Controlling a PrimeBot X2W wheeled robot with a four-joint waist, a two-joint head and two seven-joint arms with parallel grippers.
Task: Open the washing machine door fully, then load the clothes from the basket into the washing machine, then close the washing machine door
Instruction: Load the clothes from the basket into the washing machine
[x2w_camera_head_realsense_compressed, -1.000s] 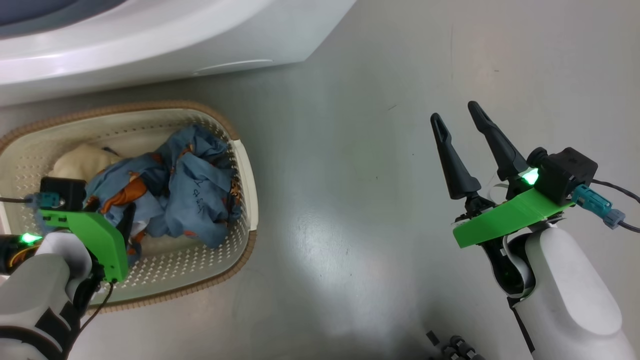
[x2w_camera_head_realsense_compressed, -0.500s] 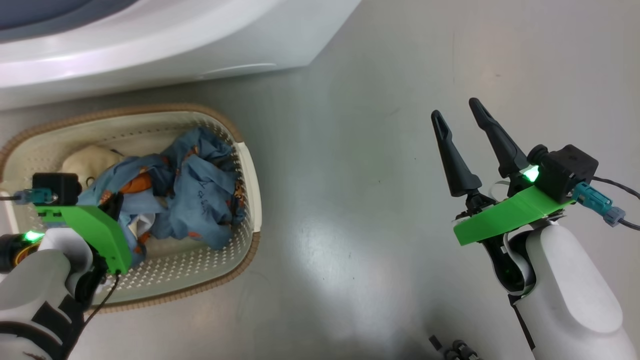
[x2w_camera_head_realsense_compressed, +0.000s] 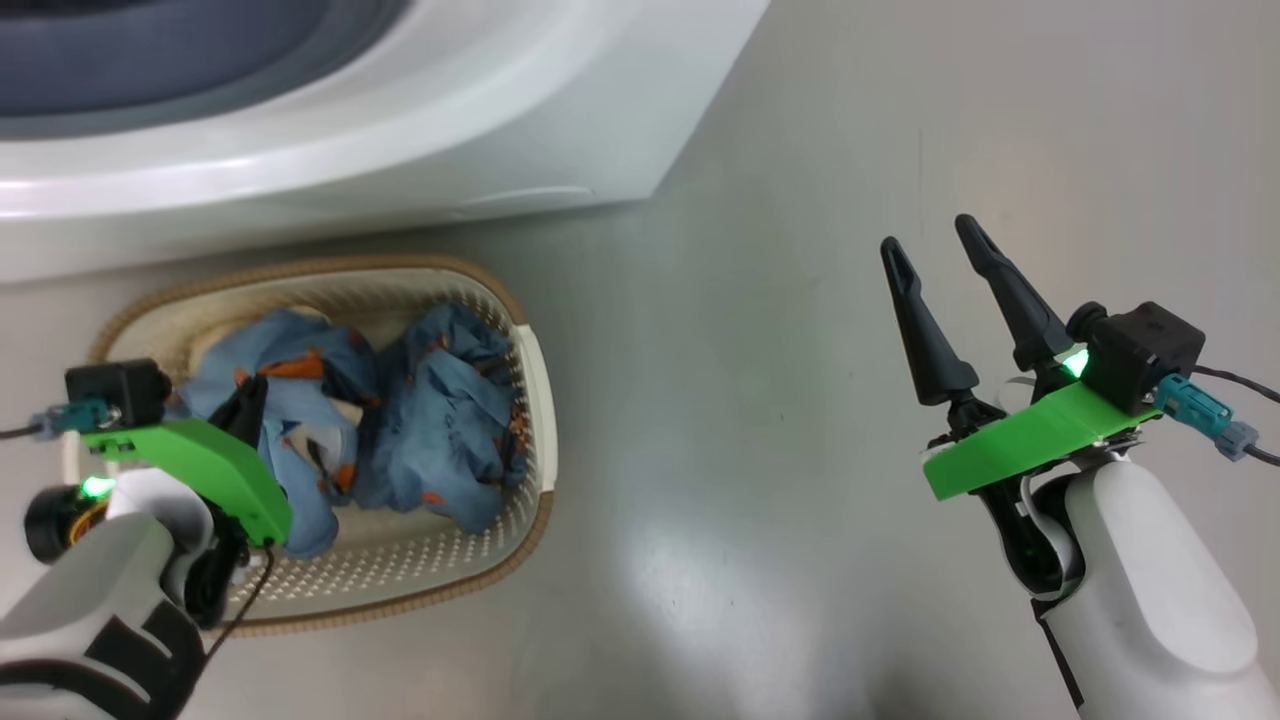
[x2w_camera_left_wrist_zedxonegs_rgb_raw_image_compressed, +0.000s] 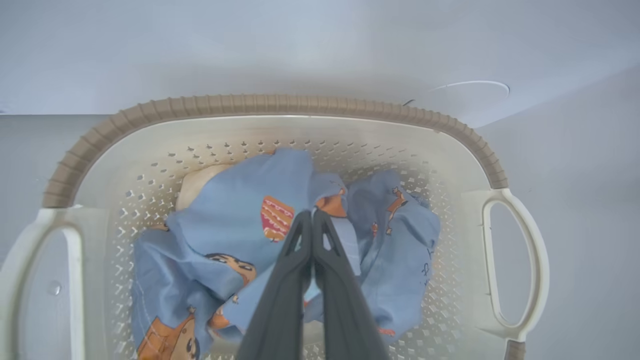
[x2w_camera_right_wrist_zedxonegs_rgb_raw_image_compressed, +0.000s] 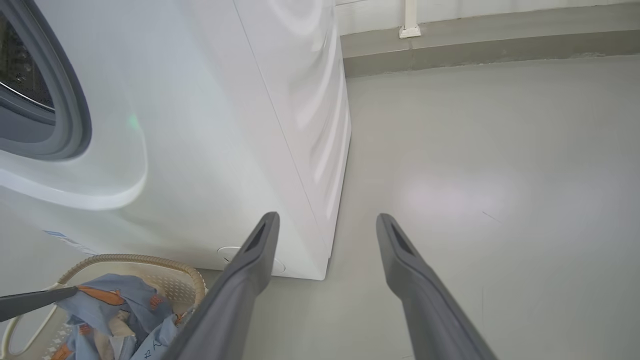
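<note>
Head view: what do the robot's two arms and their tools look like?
Both arms have pale grey-white forearm shells. The left tool and right tool each have two long, dark, tapering fingers with slotted tips. Each wrist carries a bright green plate, a black camera block, a teal connector with a dark cable, and a glowing green light.

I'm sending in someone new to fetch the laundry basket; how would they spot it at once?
Start at the big white washing machine; on the grey floor just before its front sits the basket. Unlike the smooth machine, it is low, cream, perforated, brown-rimmed, and holds light blue printed clothes pinched by the left gripper.
</note>
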